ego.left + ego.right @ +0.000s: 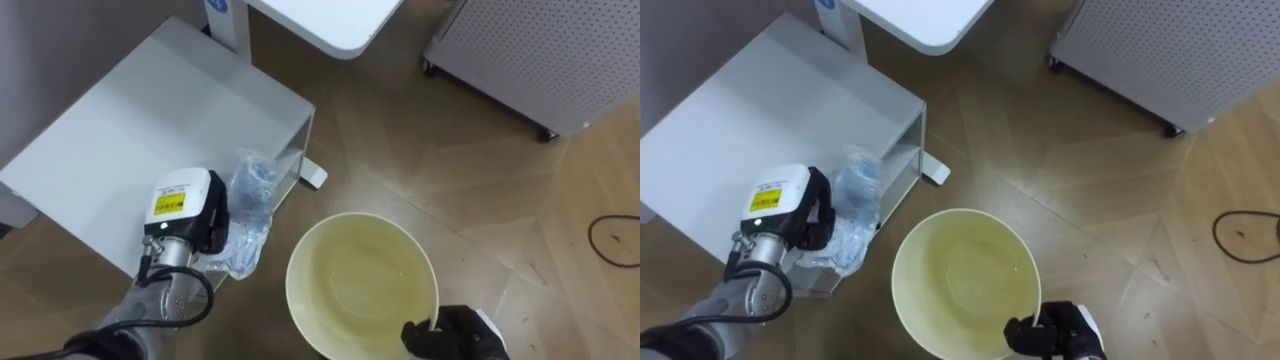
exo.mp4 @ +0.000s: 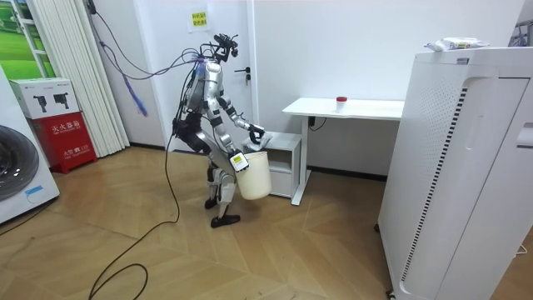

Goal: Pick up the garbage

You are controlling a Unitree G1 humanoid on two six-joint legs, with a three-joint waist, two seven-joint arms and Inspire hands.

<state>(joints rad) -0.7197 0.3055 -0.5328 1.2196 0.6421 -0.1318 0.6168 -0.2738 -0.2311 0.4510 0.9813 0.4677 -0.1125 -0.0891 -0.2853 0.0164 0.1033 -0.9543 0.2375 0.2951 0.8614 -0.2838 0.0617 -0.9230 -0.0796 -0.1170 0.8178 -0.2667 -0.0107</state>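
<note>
Left hand [image 1: 205, 222]: against the crumpled plastic bag [image 1: 250, 200]; its grasp cannot be told.
Bag: just past it, at the white cabinet [image 1: 150, 130] edge.
Right hand [image 1: 455, 335]: clamped on the bucket [image 1: 340, 250] rim, likely holding it ready for the drop.

Left robot hand [image 1: 207, 218], right [image 1: 455, 338]: curled.

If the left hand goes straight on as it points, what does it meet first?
The crushed plastic bag on the white cabinet, directly before the left hand; contact unclear. The right hand grips the bucket.
</note>
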